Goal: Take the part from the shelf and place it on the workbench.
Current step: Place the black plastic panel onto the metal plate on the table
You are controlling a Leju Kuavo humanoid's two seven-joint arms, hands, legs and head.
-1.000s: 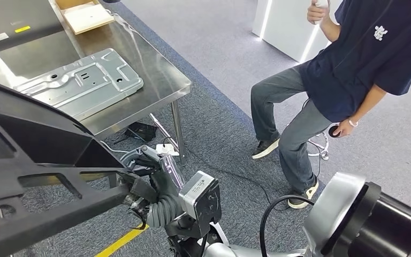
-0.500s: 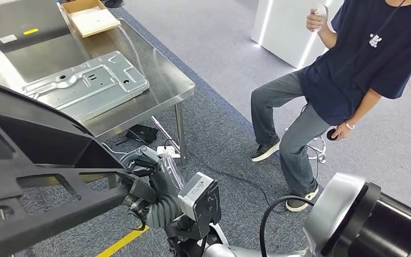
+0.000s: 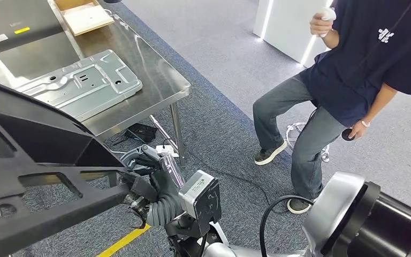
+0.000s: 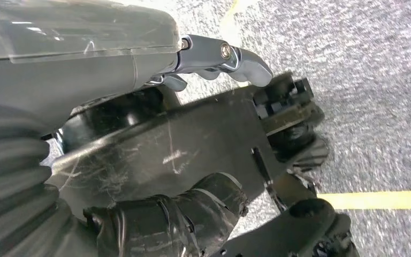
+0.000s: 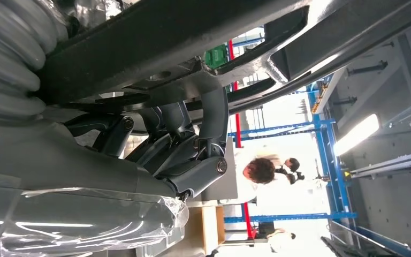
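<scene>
The part is a large black plastic frame, held low across the left of the head view. My right hand grips its near end, fingers wrapped around the bar. From the right wrist, that hand clasps the black part from beneath. At the left wrist, my left hand holds a flat scratched section of the part, grey fingers curled over its upper edge. The steel workbench stands ahead to the left, beyond the part.
A silver stamped metal plate lies on the workbench, with a cardboard box at its far end. A person in a dark shirt stands at the right. A power strip and cables lie under the bench. A yellow line crosses the carpet.
The whole picture has swayed slightly, so the camera moved. The person has stepped a little to the right. Both hands keep their hold on the black part.
</scene>
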